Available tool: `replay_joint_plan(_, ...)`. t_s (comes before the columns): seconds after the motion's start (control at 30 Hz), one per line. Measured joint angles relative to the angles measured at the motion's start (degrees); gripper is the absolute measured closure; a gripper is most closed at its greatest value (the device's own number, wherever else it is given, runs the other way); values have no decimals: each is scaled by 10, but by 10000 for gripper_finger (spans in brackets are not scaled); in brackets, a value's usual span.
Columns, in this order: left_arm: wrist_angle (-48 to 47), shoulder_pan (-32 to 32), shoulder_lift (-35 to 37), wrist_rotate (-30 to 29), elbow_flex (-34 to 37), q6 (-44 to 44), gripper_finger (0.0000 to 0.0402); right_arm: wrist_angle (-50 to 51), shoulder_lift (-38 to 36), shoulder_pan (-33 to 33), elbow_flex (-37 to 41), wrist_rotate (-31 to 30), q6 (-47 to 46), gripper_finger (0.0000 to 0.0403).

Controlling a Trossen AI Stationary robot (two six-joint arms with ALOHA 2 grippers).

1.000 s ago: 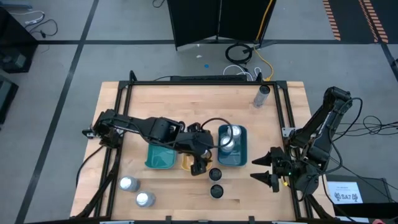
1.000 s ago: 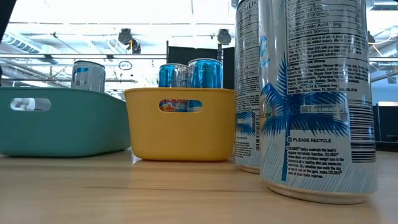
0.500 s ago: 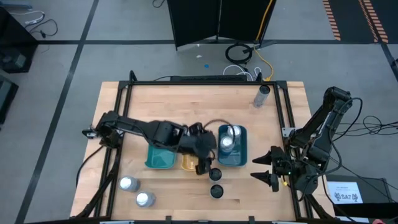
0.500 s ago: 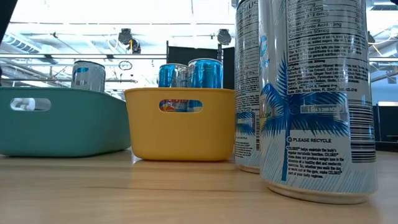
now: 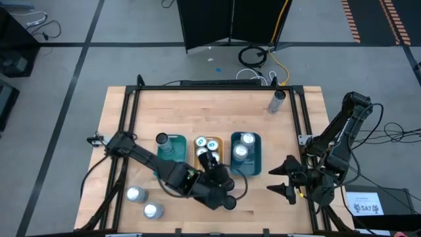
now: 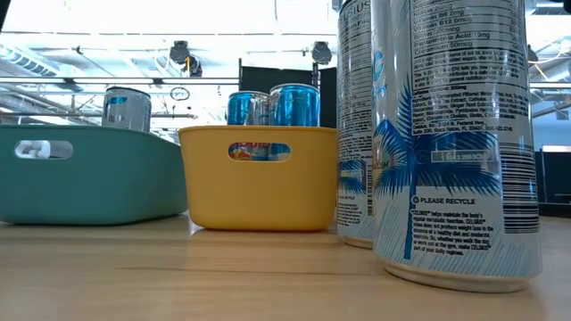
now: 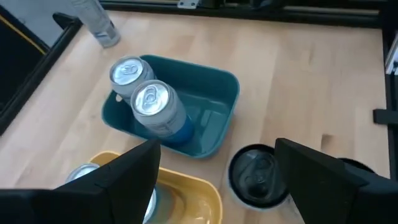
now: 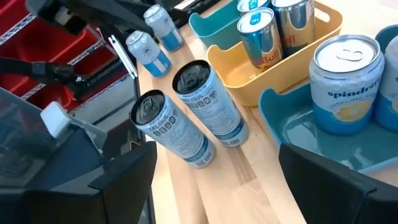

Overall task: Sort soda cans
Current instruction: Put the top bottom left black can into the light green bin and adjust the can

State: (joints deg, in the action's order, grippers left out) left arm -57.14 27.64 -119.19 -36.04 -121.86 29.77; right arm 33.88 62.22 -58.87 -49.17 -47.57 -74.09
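Spanning most of the overhead view, the wooden table [image 5: 197,112] carries three small trays in a row near its middle: a teal tray [image 5: 172,150], a yellow tray [image 5: 199,146] and a blue tray [image 5: 253,161]. The left arm reaches from the table's left edge across the front, and the left gripper [image 5: 220,191] hovers over the front centre of the table, its fingers spread apart and holding nothing. In its wrist view a black can [image 7: 257,176] stands on the bare wood between the two fingers and a little ahead of them, just in front of the blue tray [image 7: 217,102], with the rim of a second dark can showing beside the far finger. Two silver-topped cans [image 7: 149,106] stand together in that blue tray, and several more cans stand in the yellow tray [image 7: 186,186] beside it. The right gripper [image 5: 284,179] waits over the table's right side, fingers open and empty. From its wrist view two tall cans [image 8: 186,112] stand side by side on the wood in front of the yellow tray [image 8: 273,71], which holds blue cans [image 8: 260,31]. One can [image 5: 162,139] stands in the teal tray, two silver cans [image 5: 143,203] stand at the front left corner, and a tall silver can stands near the back right edge.
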Motion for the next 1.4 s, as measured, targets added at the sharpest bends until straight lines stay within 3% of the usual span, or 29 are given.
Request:
replay_joint_plan(0.2, 73, 8, 0, -2, 30, 30, 75, 19, 0, 0, 0, 0, -2, 71)
replay_joint_plan(0.4, 161, 9, -1, 38, 83, 46, 75, 19, 0, 0, 0, 36, 0, 71)
replay_joint_plan(0.73, 104, -1, -1, 77, 89, 100, 75, 20, 0, -1, 0, 75, 9, 71)
replay_joint_plan(1.1, 117, -22, -16, 162, 88, 103, 75, 20, 0, -1, 0, 75, 28, 71)
replay_joint_plan(1.4, 132, -29, -20, 175, 88, 104, 75, 20, 0, -1, 0, 75, 28, 71)
